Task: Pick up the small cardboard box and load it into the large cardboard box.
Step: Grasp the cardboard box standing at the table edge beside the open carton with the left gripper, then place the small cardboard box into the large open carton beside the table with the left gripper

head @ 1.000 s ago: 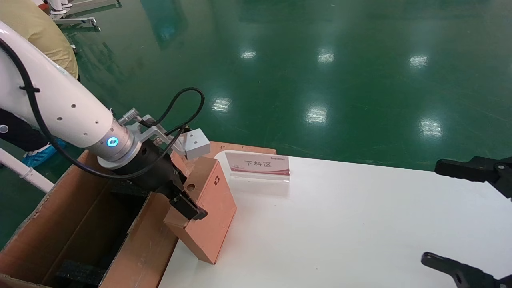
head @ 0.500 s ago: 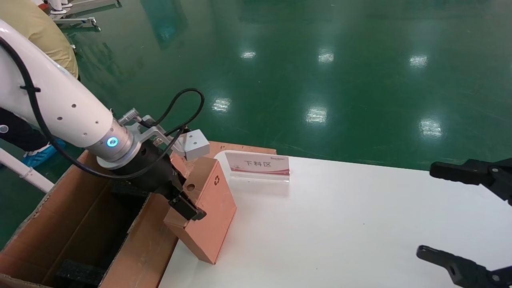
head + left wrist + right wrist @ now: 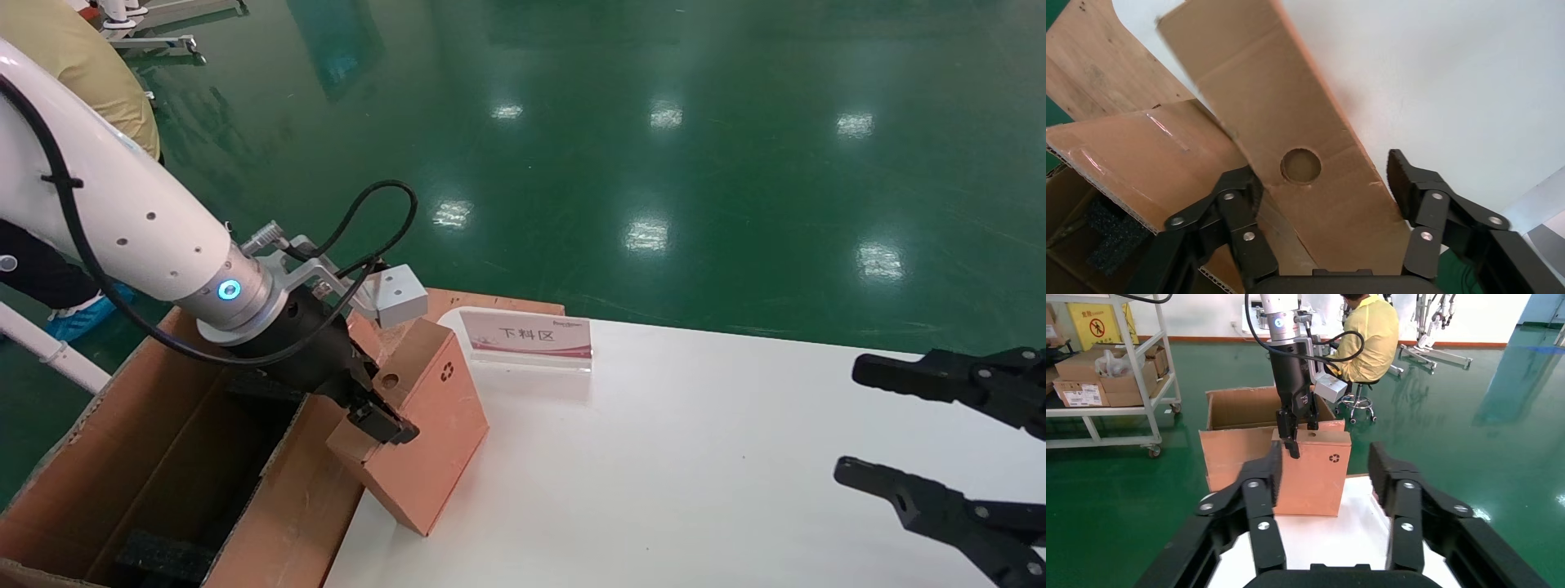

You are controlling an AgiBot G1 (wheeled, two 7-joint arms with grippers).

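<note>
about to grip one small cardboard box (image 3: 425, 441) at its top edge, left gripper (image 3: 377, 412) closing on it, box tilted on white table (image 3: 695, 457) against one large cardboard box (image 3: 163, 457), right gripper (image 3: 891, 433) open, apart at right, one sign (image 3: 527, 336) behind

white table (image 3: 735, 457) bears the tilted small cardboard box (image 3: 429, 441) and sign holder (image 3: 527, 339).

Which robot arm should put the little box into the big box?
Probably the left. The left gripper is already closing on the small cardboard box at its top, right beside the large cardboard box. The right gripper hovers open, far across the white table.
</note>
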